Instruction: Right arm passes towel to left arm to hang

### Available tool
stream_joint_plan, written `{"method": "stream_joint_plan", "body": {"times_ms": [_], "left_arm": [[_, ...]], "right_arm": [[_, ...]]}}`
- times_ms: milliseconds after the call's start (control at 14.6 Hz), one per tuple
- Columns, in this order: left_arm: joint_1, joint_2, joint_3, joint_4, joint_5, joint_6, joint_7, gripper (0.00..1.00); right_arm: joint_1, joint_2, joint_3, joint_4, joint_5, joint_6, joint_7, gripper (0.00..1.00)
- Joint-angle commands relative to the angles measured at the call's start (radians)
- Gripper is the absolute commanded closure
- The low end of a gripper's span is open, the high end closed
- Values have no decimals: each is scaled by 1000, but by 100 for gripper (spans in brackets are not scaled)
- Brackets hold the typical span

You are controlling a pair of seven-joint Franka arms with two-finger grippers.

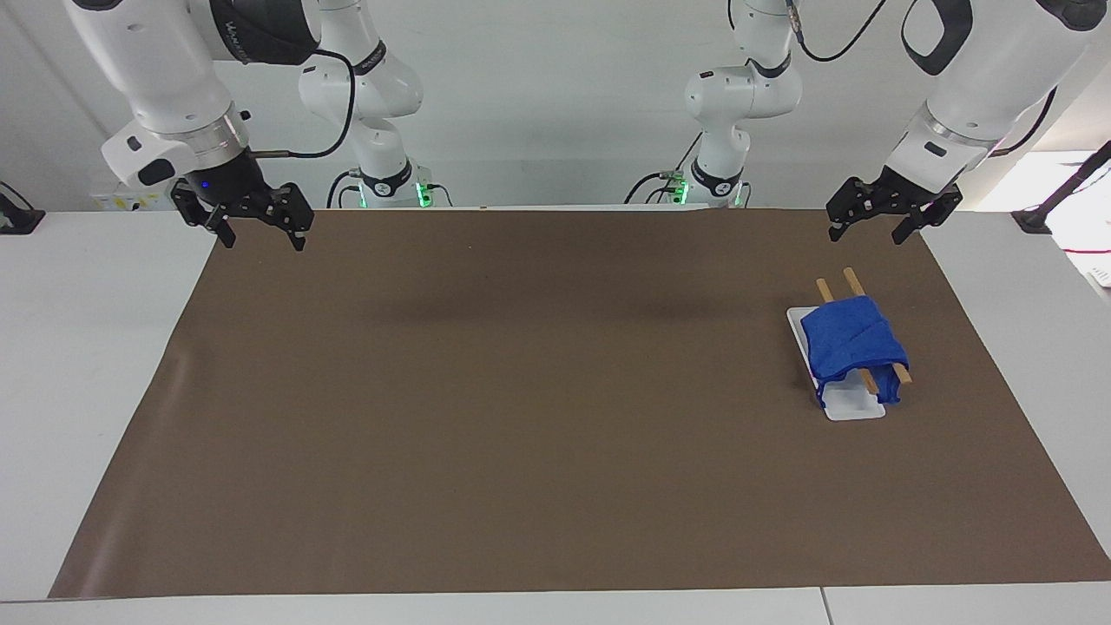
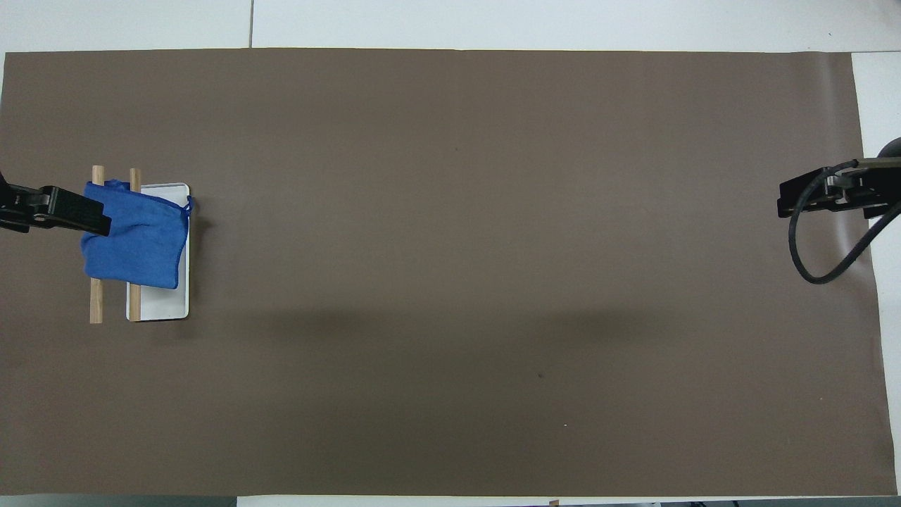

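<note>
blue towel draped over two wooden rods of small rack on white tray, at left arm's end of tabletop, about 3 o'clock in facing view; hanging looks done. left gripper in air over mat edge, at towel's 12 o'clock, jaws wide, empty. right gripper at 10 o'clock corner, jaws wide, empty; both arms look parked clear.

Soft blue cloth towel, slight sheen; two bare wood rods; smooth white plastic tray; matt brown paper mat.
</note>
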Motion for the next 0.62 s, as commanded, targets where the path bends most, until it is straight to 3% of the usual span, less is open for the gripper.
{"method": "stream_joint_plan", "body": {"times_ms": [0, 549], "left_arm": [[3, -17, 3, -18, 15, 14, 4, 0], [2, -17, 3, -18, 15, 12, 3, 0]], "right_arm": [[-8, -26, 5, -32, 19, 18, -24, 0], [-8, -28, 5, -38, 19, 15, -26, 0]]}}
